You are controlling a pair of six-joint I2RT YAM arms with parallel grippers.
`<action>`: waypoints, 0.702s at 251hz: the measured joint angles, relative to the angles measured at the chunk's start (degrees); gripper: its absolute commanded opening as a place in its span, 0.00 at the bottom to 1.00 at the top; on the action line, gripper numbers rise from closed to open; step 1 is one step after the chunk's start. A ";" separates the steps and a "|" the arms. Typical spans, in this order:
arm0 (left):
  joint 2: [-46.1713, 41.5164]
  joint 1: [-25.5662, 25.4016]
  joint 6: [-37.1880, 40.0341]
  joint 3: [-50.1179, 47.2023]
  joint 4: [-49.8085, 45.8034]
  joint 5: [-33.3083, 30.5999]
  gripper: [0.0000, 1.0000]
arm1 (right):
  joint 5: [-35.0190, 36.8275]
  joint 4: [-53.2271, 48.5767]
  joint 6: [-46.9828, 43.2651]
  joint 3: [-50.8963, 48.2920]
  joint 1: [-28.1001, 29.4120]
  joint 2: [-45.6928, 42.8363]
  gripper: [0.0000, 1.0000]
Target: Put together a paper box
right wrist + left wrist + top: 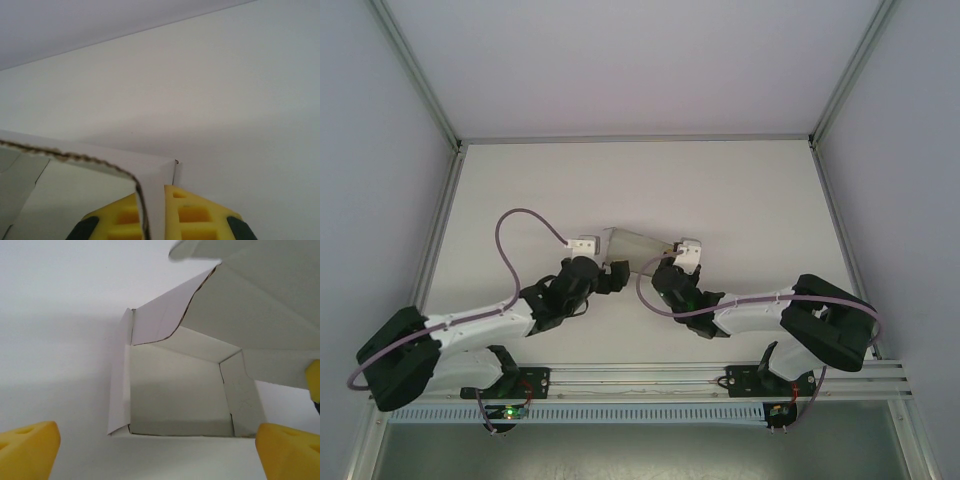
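Now the paper box lies near the middle of the white worktop, between the two hands. It is half folded, a low open tray with one large flap raised. The right hand is at the right side of the box and is closed on one wall of it. In the right wrist view this thin wall stands upright between the two yellow fingers, one pad on each face, and the torn-looking brown edge of the paperboard curves away to the left. The left hand is just beside the left side of the box, and its jaws stand wide apart with nothing between them. In the left wrist view the two yellow tips sit at the bottom corners, and the near wall of the tray lies just beyond the line that joins them. It cannot be told if a tip touches the paperboard. The top external view shows how both arms reach toward the box from the two sides, but there the folds are too small to read. The left wrist view shows the inside of the tray: the flat floor, a doubled wall on the left, a creased inner wall on the right, and the big flap hanging over the far right corner.
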 measured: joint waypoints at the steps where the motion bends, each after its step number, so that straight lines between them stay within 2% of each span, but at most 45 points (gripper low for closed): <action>1: -0.24 -0.02 0.00 0.00 -0.20 0.02 1.00 | 0.02 -0.09 0.02 0.02 0.04 0.00 0.01; 43: -10.43 -0.39 -1.16 1.05 -10.32 0.02 1.00 | 0.92 -2.78 -0.55 1.57 0.57 0.35 0.02; 72: -16.65 -0.37 -4.13 5.09 -18.01 -1.84 1.00 | 1.29 -3.39 -2.08 3.02 1.05 1.73 0.02; 109: -18.05 1.09 -6.64 12.85 -26.36 -4.26 1.00 | 1.29 -3.04 -5.57 4.70 1.42 3.85 0.01; 137: -14.25 6.82 -7.04 16.98 -28.85 -2.51 1.00 | 1.16 -1.27 -8.83 4.72 1.51 4.79 0.01; 176: -5.20 18.56 -7.17 17.31 -27.34 8.00 1.00 | -0.02 1.90 -13.31 4.39 1.51 5.95 0.01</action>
